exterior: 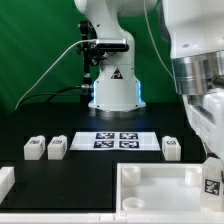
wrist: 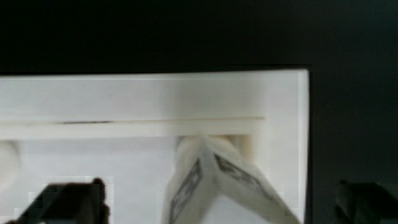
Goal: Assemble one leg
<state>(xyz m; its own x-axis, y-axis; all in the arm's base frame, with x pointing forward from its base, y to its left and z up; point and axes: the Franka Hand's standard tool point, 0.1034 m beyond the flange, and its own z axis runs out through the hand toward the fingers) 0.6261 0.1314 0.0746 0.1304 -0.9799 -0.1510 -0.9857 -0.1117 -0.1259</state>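
Leg (exterior: 212, 180) not in my grip, fingers open on either side of it; it stands upright by itself at the near corner of the white tray-like piece (exterior: 150, 178), on the exterior view's right. Gripper (exterior: 212, 172) sits low over that corner. Wrist view shows the leg (wrist: 217, 180) standing between my two dark fingertips (wrist: 68, 205), its marker faces seen at a steep slant, and the tray's raised rim (wrist: 160, 122) just beyond it. The leg's end touches the tray.

Progress, as judged: pick-up done, carry done, leg at its corner. Left: grip the standing leg, screw it tight. It stands unheld, set in place.

Surroundings: three spare legs on the black table, two side by side (exterior: 45, 148) at the exterior view's left, one (exterior: 171, 149) toward the right. Marker board (exterior: 116, 140) lies between them. All well apart from the tray. Obstruction: only the rim beside the leg, which already stands upright inside it
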